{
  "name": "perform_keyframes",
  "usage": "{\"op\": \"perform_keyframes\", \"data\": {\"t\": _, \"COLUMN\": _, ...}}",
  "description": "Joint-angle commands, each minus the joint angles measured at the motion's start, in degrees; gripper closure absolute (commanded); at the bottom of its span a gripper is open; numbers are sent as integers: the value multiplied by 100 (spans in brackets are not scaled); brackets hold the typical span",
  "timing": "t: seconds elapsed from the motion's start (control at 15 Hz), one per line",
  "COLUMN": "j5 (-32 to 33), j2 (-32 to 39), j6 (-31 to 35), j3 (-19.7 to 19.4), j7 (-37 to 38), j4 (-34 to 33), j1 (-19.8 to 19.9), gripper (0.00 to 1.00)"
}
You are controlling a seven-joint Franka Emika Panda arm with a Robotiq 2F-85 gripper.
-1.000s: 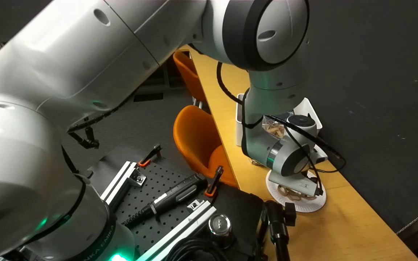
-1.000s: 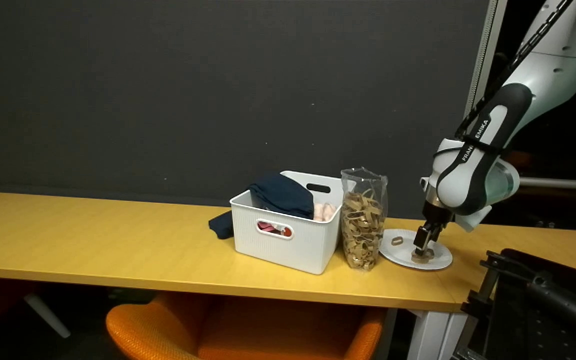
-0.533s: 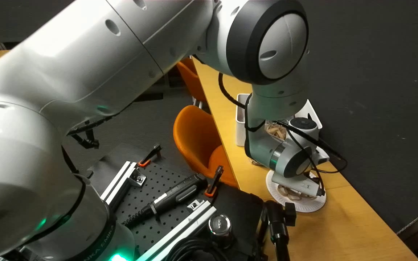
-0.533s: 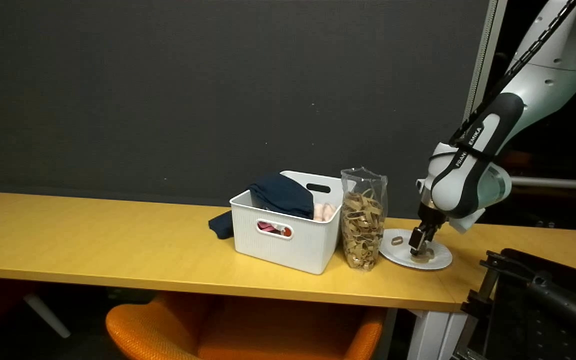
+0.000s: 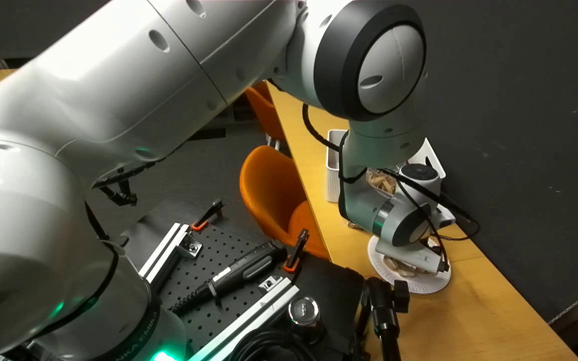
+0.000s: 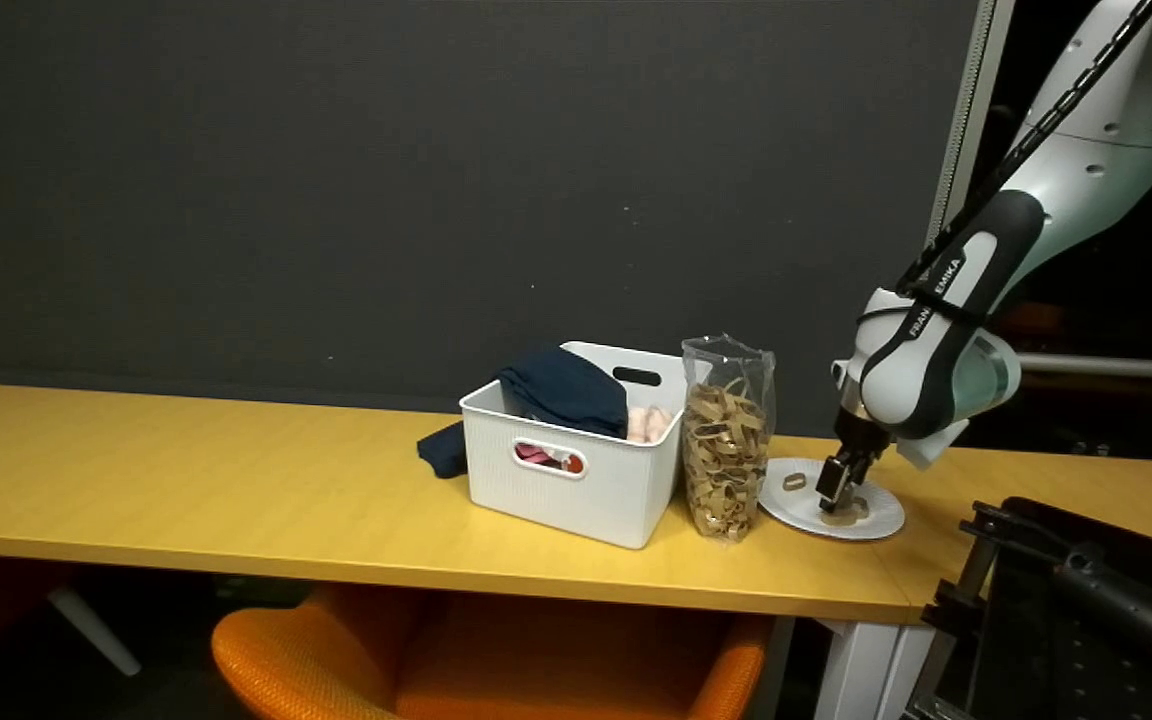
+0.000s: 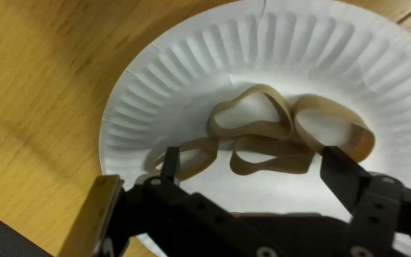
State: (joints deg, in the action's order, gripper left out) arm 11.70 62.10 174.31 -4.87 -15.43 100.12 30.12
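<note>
A lab in an office-like room is suggested by orange chairs [image 5: 269, 185] at a long worktop [image 6: 186, 475], a robot arm [image 5: 138, 85] and a perforated board [image 5: 198, 271] with metal rails [image 5: 244, 319].

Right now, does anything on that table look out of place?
Yes: dark blue cloth shows outside the white basket, while similar cloth sits inside. The loose tan bands look contained on the paper plate.

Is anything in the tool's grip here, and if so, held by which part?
Nothing is held: the tool stands open, with the rubber bands lying loose on the paper plate.
</note>
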Motion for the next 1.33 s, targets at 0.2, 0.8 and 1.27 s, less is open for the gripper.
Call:
{"op": "perform_keyframes", "data": {"t": 0.2, "j5": -132, "j2": -232, "j6": -36, "j3": 142, "j7": -133, "j4": 279, "j1": 148, "gripper": 0}}
{"op": "perform_keyframes", "data": {"t": 0.8, "j5": -168, "j2": -181, "j6": -90, "j3": 159, "j7": -119, "j4": 233, "j1": 155, "gripper": 58}}
{"op": "perform_keyframes", "data": {"t": 1.27, "j5": -289, "j2": -292, "j6": -139, "j3": 186, "j7": -62, "j4": 264, "j1": 105, "gripper": 100}}
